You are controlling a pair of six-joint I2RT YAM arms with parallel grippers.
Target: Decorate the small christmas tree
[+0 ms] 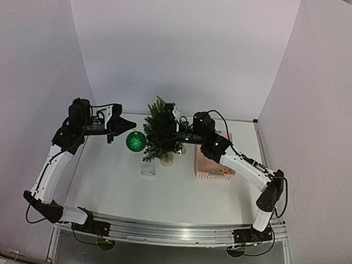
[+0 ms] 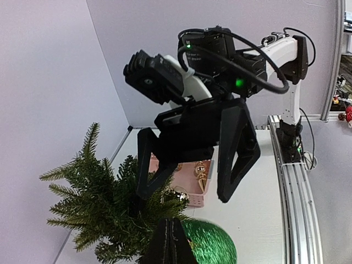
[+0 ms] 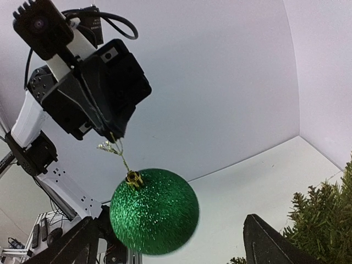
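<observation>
Your left pincer [image 3: 115, 135] is clenched on the gold hanger loop [image 3: 120, 153], so the green ball [image 3: 154, 212] dangles free just below it, ready for hooking. The small christmas tree [image 1: 162, 131] stands just beyond the ball. Your right pincer [image 2: 187, 192] is released and empty in front of the tree, probably to part branches

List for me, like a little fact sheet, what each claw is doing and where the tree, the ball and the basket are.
left gripper: shut, pinching the thread of the green glitter ball
green glitter ball: hanging in the air, left of the tree
small christmas tree: upright, mid-table
right gripper: open, empty, in front of the tree
pink basket: right of the tree, gold ornaments inside
</observation>
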